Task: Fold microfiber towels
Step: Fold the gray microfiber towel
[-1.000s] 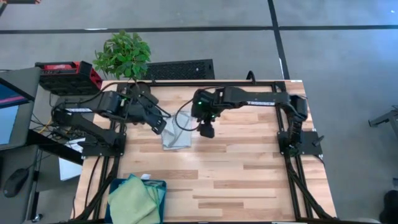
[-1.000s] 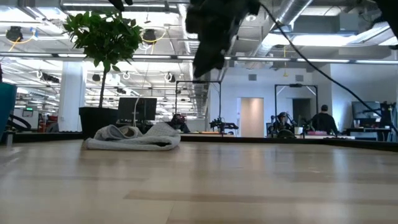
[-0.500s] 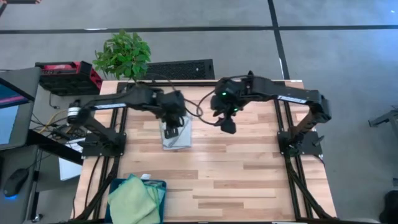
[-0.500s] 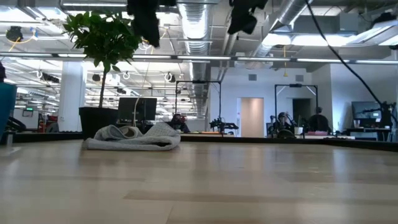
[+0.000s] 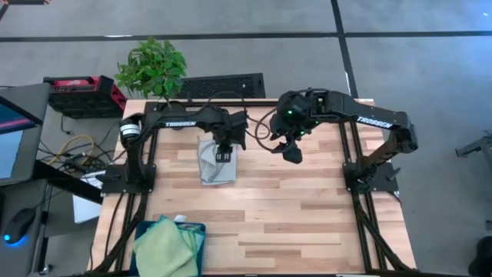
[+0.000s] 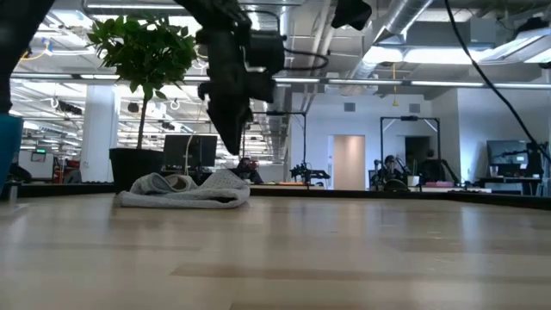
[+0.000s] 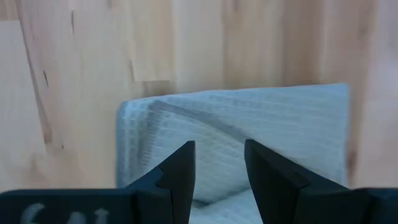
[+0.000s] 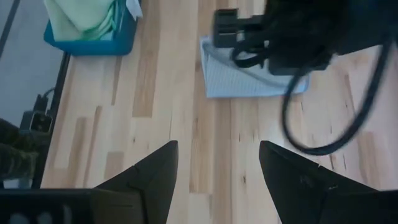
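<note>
A pale grey towel (image 5: 216, 166) lies folded flat on the far-left part of the wooden table; it also shows in the low view (image 6: 185, 191) and in the left wrist view (image 7: 261, 127). My left gripper (image 5: 224, 155) hangs open just above it, fingers pointing down (image 7: 217, 168), clear of the cloth in the low view (image 6: 231, 129). My right gripper (image 5: 292, 152) is open and empty (image 8: 217, 168), high above the table to the towel's right. A light green towel (image 5: 163, 245) lies in the teal-blue bin (image 5: 201, 229).
The bin stands at the table's near-left corner, also seen in the right wrist view (image 8: 93, 37). A potted plant (image 5: 151, 68) stands beyond the far-left edge. Bare wood (image 5: 307, 215) stretches across the middle and right of the table.
My left gripper has gone from the towel's left edge toward the table's right, over the towel, and has come down closer to it. My right gripper has gone away from the towel toward the table's right and up. The towel has stayed where it was.
</note>
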Motion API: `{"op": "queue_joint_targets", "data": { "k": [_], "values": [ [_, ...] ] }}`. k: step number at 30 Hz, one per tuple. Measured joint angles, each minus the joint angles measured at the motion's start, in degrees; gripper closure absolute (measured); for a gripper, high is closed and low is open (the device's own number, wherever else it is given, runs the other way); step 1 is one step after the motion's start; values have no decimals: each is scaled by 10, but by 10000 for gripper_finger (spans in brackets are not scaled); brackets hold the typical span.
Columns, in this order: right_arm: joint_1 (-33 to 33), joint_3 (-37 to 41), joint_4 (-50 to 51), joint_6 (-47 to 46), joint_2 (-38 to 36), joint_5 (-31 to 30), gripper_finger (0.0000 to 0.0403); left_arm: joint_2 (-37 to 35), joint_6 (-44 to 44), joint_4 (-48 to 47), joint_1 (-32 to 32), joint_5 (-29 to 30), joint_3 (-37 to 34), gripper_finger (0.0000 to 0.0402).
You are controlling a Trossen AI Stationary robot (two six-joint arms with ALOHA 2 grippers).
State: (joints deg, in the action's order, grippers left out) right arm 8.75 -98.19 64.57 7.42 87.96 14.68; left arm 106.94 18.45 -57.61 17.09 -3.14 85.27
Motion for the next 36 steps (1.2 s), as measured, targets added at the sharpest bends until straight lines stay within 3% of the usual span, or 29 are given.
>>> {"op": "queue_joint_targets", "data": {
  "k": [21, 36],
  "values": [
    [-2, 0, 10, 17, 13, 0, 154, 47, 90, 38, 85, -40, 1, 271],
    [1, 0, 7, 21, 13, 0, 154, 72, 108, -31, 94, -90, 1, 271]
  ]
}}
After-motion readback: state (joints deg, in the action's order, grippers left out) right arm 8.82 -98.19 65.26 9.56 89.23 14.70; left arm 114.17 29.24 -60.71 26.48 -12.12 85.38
